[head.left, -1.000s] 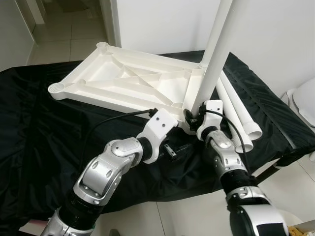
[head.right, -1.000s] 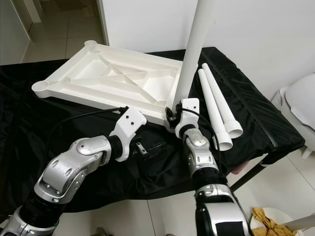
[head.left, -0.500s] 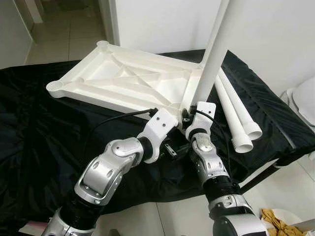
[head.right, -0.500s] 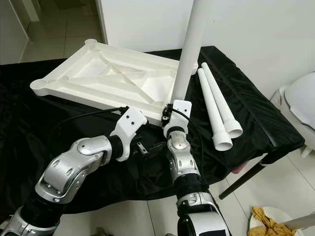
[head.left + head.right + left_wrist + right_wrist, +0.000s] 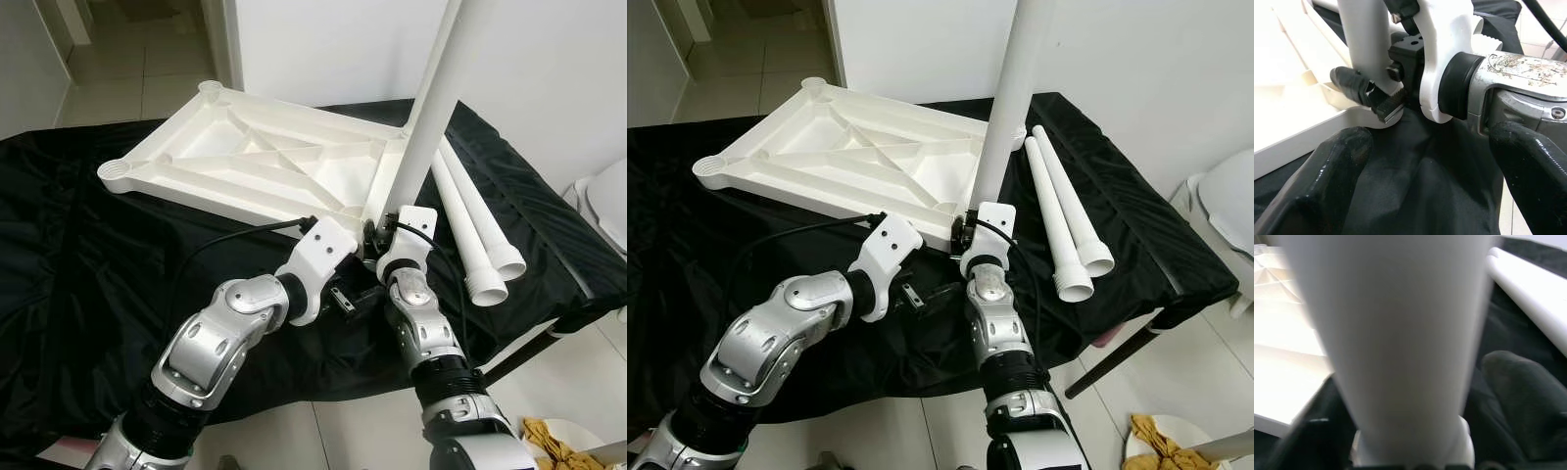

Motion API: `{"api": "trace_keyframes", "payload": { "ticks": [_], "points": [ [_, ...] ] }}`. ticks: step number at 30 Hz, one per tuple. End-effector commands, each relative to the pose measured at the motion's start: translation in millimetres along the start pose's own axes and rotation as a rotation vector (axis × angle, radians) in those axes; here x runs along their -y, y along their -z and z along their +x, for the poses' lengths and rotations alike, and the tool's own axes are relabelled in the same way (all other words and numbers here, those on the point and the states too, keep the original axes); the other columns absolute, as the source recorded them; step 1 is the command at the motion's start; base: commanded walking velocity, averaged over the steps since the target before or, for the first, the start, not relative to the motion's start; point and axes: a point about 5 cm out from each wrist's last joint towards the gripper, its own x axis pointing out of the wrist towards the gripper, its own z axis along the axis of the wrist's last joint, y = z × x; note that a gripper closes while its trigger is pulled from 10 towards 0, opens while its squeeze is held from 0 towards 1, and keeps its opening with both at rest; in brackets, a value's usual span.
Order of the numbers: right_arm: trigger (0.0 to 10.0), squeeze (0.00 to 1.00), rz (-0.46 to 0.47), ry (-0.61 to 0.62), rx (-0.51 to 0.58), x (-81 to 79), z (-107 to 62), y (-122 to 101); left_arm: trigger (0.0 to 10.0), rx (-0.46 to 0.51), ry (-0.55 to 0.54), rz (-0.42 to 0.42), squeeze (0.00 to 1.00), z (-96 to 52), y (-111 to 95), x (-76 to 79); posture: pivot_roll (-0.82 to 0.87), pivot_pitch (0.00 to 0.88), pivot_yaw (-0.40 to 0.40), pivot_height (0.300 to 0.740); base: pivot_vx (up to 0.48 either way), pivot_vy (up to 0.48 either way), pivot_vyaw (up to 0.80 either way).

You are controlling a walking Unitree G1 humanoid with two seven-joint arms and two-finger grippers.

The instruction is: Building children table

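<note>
A white tabletop [image 5: 255, 162] is seen lying upside down on a desk [image 5: 78, 255] draped in black cloth. At its 5 o'clock corner a white leg [image 5: 426, 117] stands upright in the socket. The right end effector [image 5: 1369, 90] is open around the base of this leg. The left end effector [image 5: 355, 299] is held wide apart just at 7 o'clock of that corner, above the cloth, gripping nothing. Two spare legs [image 5: 470, 220] lie side by side at 3 o'clock of the tabletop.
</note>
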Motion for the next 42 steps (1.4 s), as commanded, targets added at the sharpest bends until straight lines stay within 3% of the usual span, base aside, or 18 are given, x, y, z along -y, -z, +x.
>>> {"api": "trace_keyframes", "payload": {
  "ticks": [1, 5, 8, 9, 19, 27, 38, 39, 40, 42],
  "points": [
    [10.0, 1.0, 0.023, -0.035, -0.016, 2.6, -2.4, 6, 10.0, -0.012, -0.007, 0.003, 0.0, 1.4, 3, 0.0, -0.08, 0.02, -0.012, 0.74, 0.0, 0.0, 0.0],
    [10.0, 1.0, 0.041, -0.078, -0.005, 4.1, -4.0, 6, 10.0, -0.012, -0.006, 0.003, 0.0, 1.3, 3, 0.2, -0.08, 0.019, -0.012, 0.74, 0.0, 0.0, 0.0],
    [10.0, 1.0, -0.006, -0.139, 0.032, 8.7, -4.7, 2, 10.0, -0.012, -0.006, 0.002, 0.0, 1.3, 3, 0.1, -0.08, 0.017, -0.01, 0.74, 0.0, 0.0, 0.0],
    [10.0, 0.0, -0.031, -0.192, 0.05, 14.5, -3.4, -1, 10.0, -0.012, -0.006, 0.002, 0.0, 1.3, 3, 0.0, -0.08, 0.016, -0.009, 0.74, 0.0, 0.0, 0.0],
    [10.0, 0.0, -0.185, -0.5, 0.049, 51.1, 10.2, -15, 10.0, -0.013, -0.002, 0.012, 0.0, 1.6, 2, -1.5, -0.08, 0.011, -0.002, 0.74, 0.0, 0.0, 0.0],
    [10.0, 0.0, -0.248, -0.639, -0.002, 53.6, 16.2, -15, 10.0, -0.013, -0.006, 0.017, 0.0, 0.6, 1, -3.3, -0.07, 0.009, 0.007, 0.74, 0.0, 0.0, 0.0],
    [10.0, 0.0, -0.269, -0.68, -0.024, 52.7, 24.5, -17, 10.0, -0.015, -0.012, 0.016, 0.0, -1.0, 0, -5.0, -0.05, 0.023, 0.019, 0.74, 0.0, 0.0, 0.0],
    [9.1, 0.0, -0.266, -0.68, -0.025, 52.7, 25.5, -17, 10.0, -0.015, -0.014, 0.016, 0.0, -1.3, 0, -5.5, -0.05, 0.024, 0.019, 0.74, 0.0, 0.0, 0.0],
    [1.4, 0.0, -0.258, -0.678, -0.025, 52.8, 26.2, -17, 10.0, -0.014, -0.018, 0.016, 0.0, -1.7, 0, -6.1, -0.05, 0.026, 0.02, 0.74, 0.0, 0.0, 0.0],
    [1.4, 0.0, -0.249, -0.675, -0.026, 53.0, 26.7, -17, 10.0, -0.014, -0.021, 0.017, 0.0, -2.1, 0, -6.7, -0.05, 0.026, 0.02, 0.74, 0.0, 0.0, 0.0]
  ]
}}
